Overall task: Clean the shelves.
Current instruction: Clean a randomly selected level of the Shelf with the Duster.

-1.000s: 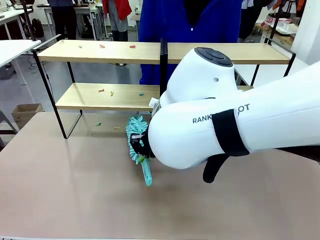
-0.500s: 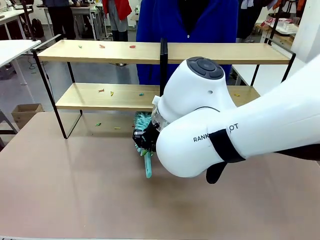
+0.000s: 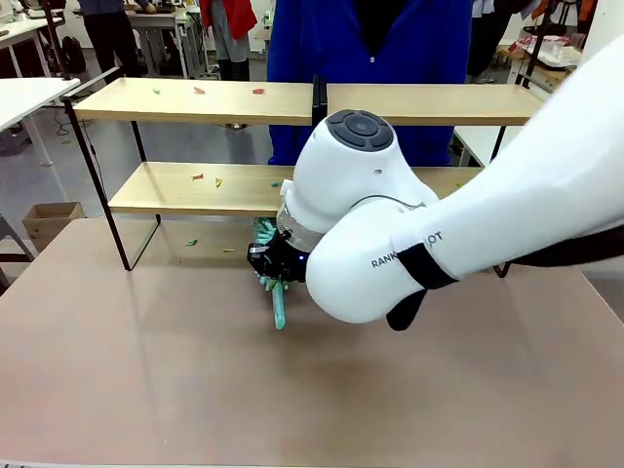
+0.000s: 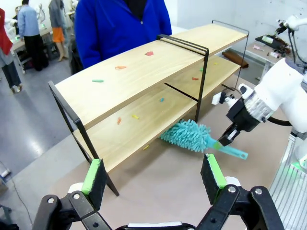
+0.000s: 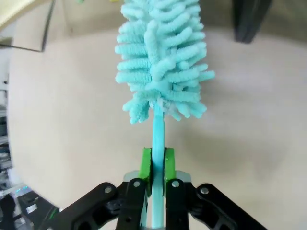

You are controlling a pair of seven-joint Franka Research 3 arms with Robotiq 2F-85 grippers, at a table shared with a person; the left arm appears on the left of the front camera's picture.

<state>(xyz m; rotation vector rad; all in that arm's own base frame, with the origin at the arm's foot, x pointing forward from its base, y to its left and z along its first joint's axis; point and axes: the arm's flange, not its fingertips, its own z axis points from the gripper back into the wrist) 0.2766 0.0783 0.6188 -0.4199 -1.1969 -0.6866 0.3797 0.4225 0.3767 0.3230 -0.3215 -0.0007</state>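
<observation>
The right gripper is clamped on the thin teal handle of the duster, with a green pad on each side. The fluffy head stands at 12 o'clock from the jaws, its handle in line with the fingers.

In the front view the head sits low, close to the table, just below the front edge of the lower board of the shelves and near the black centre post. The boards run from 9 to 3 o'clock across the view. The lower one lies at 12 o'clock from the duster and slightly above it, so the head can stay low and sweep along the table under it.

Coloured scraps dot the left half of the upper board, and more lie at 9 to 10 o'clock from the head on the lower one.

The right arm is much nearer. The left gripper hangs open, well back from the rack.

The tabletop is plain and tan. A person in blue stands behind the rack, in a workshop with a grey floor.
</observation>
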